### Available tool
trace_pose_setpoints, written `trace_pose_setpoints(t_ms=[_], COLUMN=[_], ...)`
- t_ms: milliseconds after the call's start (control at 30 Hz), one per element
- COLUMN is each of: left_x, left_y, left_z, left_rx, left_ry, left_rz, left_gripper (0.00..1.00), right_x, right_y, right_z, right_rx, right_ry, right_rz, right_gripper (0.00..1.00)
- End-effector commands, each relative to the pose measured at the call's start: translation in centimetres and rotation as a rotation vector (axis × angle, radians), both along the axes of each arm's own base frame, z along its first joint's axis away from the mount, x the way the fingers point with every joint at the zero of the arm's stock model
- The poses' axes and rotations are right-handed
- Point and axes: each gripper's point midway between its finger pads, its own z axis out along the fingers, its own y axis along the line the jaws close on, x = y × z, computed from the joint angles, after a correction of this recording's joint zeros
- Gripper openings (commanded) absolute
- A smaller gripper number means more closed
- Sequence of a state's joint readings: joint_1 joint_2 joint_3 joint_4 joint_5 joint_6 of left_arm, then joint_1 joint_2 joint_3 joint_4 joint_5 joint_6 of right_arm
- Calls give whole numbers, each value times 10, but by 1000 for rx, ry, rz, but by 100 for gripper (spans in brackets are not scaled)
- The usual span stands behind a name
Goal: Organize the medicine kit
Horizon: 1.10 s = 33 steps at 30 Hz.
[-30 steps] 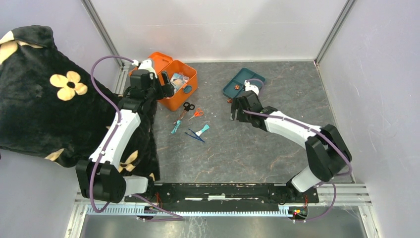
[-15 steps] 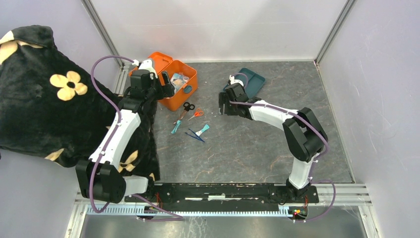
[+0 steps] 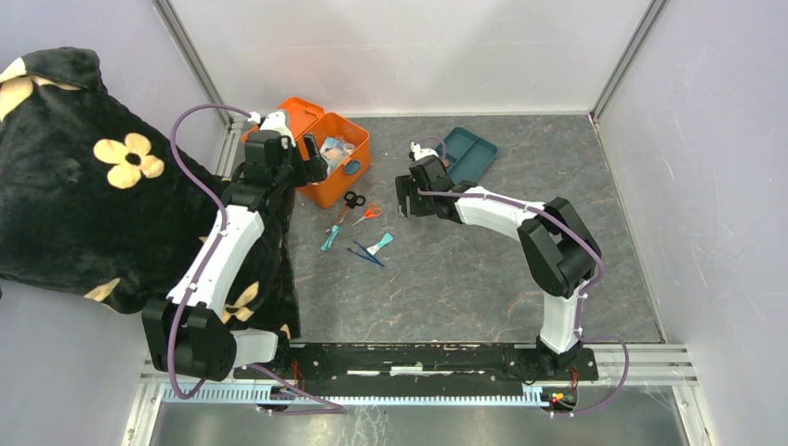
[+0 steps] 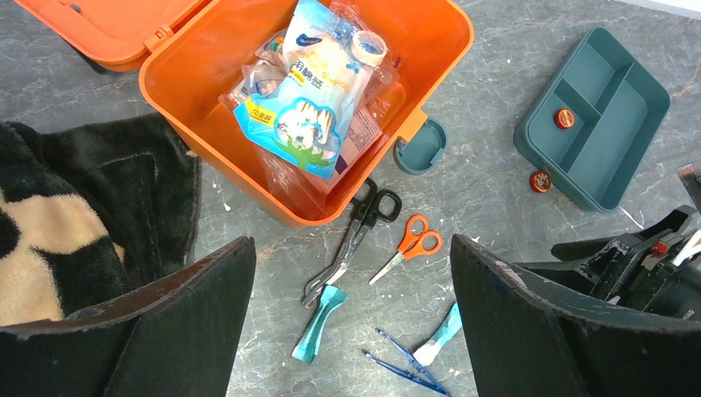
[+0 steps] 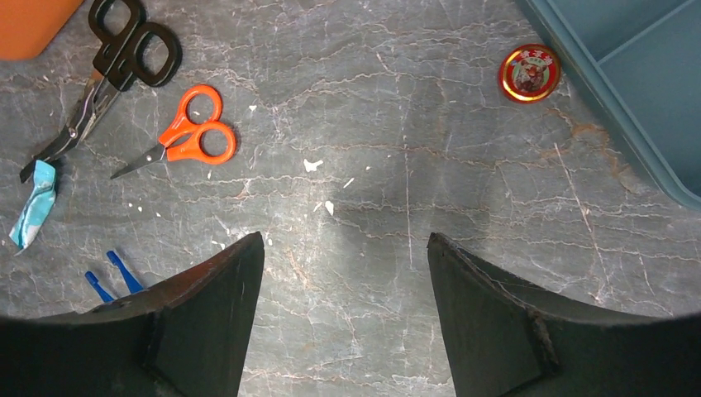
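medicine kit (image 3: 330, 190) open at rear left of table (image 3: 483, 269) for loading; left gripper (image 4: 351, 273) spread above it, right gripper (image 5: 343, 248) spread, empty, near orange scissors (image 5: 186, 132), likely for pickup.

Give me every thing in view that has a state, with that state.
Orange plastic medicine kit box: lid open, packets inside.
Flat teal compartment tray: out on the table, one round red tin in it.
Black-handled scissors: blades shut, on the table.
Orange-handled scissors: blades shut, on the table.
Left gripper: open, empty.
Right gripper: open, empty.
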<state>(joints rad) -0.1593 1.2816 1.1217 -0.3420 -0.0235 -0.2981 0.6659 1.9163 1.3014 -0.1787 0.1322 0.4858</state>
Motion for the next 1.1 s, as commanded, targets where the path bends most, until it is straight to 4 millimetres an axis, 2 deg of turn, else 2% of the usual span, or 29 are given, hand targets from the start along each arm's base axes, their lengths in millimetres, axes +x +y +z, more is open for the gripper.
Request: trace_pose_setpoints(t_ms=[0, 200, 467, 633, 900, 1067], left_x=[1, 1, 0, 0, 0, 0], left_y=[-1, -3, -2, -3, -4, -5], left_z=[28, 28, 29, 30, 30, 30], left_rx=[-8, -13, -13, -17, -22, -25], left_ry=[-81, -79, -85, -86, -87, -87], left_rz=[-3, -12, -7, -11, -15, -17], left_gripper=[93, 93, 93, 93, 93, 92], right_x=[9, 17, 29, 36, 41, 49], right_y=[12, 6, -6, 11, -23, -26], right_z=[14, 20, 26, 24, 24, 17], right_rx=[0, -29, -10, 8, -115, -86], right_ry=[-59, -93, -106, -85, -117, -93], right_rz=[42, 5, -178, -130, -216, -258], right_gripper=[79, 79, 79, 75, 74, 73])
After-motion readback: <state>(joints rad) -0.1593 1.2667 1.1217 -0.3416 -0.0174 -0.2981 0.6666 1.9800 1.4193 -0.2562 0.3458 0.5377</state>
